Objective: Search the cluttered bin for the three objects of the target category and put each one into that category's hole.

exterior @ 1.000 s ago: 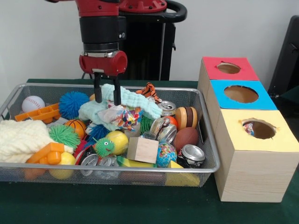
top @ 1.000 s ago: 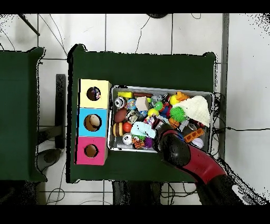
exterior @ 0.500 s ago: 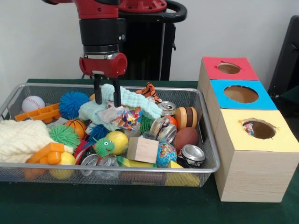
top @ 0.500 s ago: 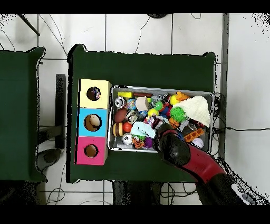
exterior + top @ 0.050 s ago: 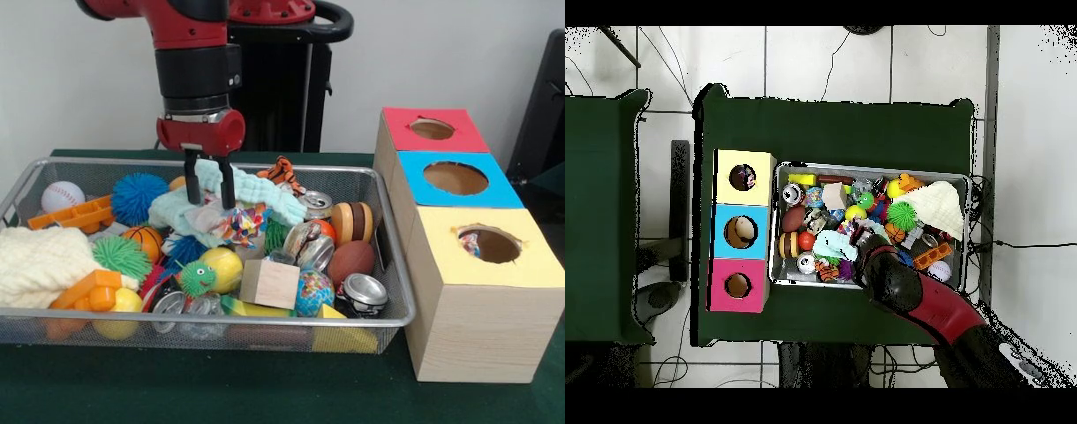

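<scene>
Over the far side of the wire bin [image 5: 388,256], the gripper [image 5: 210,196] hangs with its two black fingers [image 5: 192,183] spread, straddling the end of a colourful plastic wrapper without pinching it. A pale mint cloth lies draped across the pile near the bin's far rim, just beside a small tiger toy [image 5: 281,170]. Beside the bin's right end stand the red box [image 5: 433,129], blue box [image 5: 455,179] and yellow box [image 5: 490,247], each with a round hole on top.

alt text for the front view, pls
A red and black robot arm lowers its open gripper onto a colourful plastic wrapper in a wire mesh bin crammed with balls, blocks and cans. Beside the bin stands a wooden box with red, blue and yellow holed tops.
</scene>
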### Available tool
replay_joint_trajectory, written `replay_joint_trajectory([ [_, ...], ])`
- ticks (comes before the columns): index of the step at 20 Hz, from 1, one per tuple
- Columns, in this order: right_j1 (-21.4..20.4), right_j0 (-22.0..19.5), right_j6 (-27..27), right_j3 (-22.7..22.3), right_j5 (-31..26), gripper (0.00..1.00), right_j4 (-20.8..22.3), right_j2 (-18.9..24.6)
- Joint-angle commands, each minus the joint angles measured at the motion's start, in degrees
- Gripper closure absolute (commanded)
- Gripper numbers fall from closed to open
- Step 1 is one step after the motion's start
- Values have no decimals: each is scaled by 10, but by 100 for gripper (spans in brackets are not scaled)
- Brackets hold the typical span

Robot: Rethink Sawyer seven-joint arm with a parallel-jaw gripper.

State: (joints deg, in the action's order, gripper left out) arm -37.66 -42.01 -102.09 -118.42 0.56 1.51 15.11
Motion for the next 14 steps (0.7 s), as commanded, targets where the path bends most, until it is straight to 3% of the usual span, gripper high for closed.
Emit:
replay_joint_trajectory([
  [1, 23, 3, -84, 42, 24, 0, 5, 20],
  [9, 26, 4, -73, 46, 33, 0, 18, 17],
  [10, 26, 5, -72, 46, 33, 100, 19, 17],
  [14, 25, 5, -70, 47, 31, 100, 20, 15],
])
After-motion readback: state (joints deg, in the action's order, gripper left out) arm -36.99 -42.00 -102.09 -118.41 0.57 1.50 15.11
